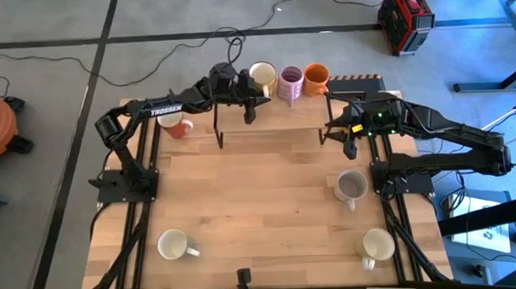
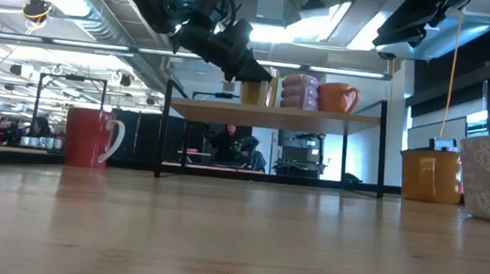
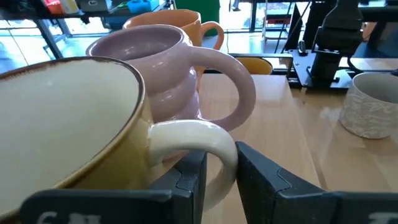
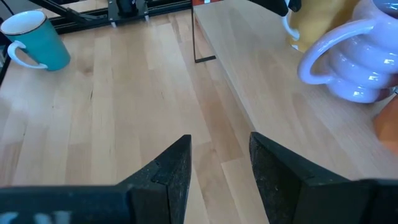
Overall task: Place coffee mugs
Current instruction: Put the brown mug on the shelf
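Left end effector (image 3: 217, 177) spread astride mustard mug (image 3: 68, 124) handle; right end effector (image 4: 219, 168) spread, empty.

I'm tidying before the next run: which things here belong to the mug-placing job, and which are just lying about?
Job:
yellow mug, purple mug and orange mug on the shelf
red mug
grey mug
teal mug
cream mug

Lying about:
red case
floor cables
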Robot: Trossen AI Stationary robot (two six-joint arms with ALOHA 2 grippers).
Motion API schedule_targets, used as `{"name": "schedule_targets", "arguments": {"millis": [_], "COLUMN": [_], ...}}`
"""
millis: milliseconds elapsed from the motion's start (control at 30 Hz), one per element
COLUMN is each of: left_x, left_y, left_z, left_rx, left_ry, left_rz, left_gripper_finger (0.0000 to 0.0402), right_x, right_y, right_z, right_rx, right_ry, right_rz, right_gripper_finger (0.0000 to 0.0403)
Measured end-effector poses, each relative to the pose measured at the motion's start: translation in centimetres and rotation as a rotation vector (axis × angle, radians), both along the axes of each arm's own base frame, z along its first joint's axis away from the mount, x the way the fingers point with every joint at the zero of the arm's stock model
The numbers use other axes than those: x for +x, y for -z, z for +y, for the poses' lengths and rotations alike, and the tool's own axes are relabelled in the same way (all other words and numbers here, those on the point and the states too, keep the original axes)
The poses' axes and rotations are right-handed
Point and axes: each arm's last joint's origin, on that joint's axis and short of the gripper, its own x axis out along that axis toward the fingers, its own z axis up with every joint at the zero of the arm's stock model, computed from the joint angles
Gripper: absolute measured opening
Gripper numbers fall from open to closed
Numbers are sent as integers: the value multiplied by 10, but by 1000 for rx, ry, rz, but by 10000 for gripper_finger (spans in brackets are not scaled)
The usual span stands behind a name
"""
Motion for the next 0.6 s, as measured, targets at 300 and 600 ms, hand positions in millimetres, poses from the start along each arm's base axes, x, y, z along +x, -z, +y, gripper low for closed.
{"name": "schedule_targets", "arguments": {"millis": [300, 600], "left_x": [-2, 2], "left_y": [-5, -1], "left_z": [-6, -14], "left_rx": [-35, -28], "left_ry": [-56, -112], "left_rz": [11, 65], "left_gripper_finger": [77, 77], "right_x": [0, 0], "right_y": [0, 0], "right_z": [0, 1], "right_rx": [7, 16], "right_ry": [-6, -22], "right_rz": [-2, -5], "right_gripper_finger": [152, 152]}}
